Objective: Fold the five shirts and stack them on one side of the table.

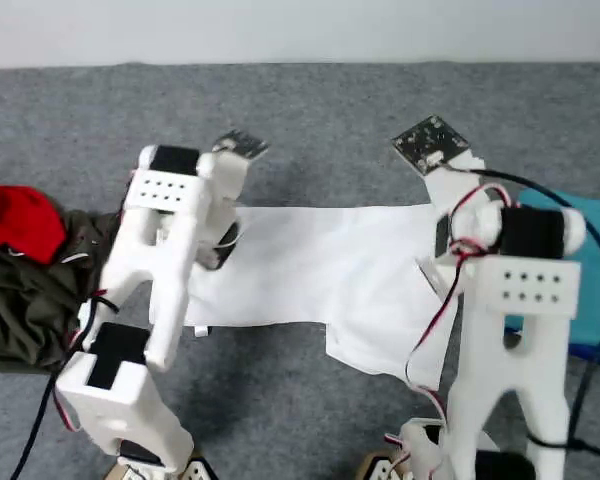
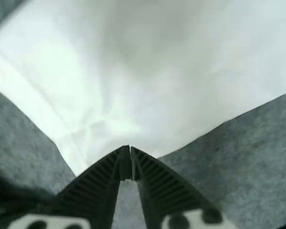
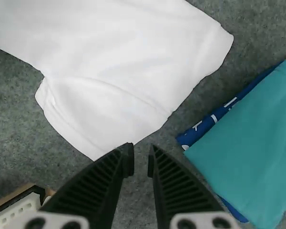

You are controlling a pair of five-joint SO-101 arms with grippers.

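A white shirt (image 1: 320, 270) lies spread flat on the grey felt mat (image 1: 310, 120) in the middle of the table. My left gripper (image 2: 129, 151) is at the shirt's left edge, shut and empty with its tips above the hem of the white shirt (image 2: 148, 71). My right gripper (image 3: 138, 160) hangs over the bare mat just off a corner of the white shirt (image 3: 119, 62), narrowly open and holding nothing. A folded teal shirt (image 3: 248, 143) lies on a folded blue one (image 3: 205, 126) beside that gripper.
A heap of unfolded shirts, red (image 1: 15, 220) on top of olive (image 1: 25, 300), sits at the table's left edge. The teal stack (image 1: 595, 230) is at the right edge. Bare mat runs along the back and front.
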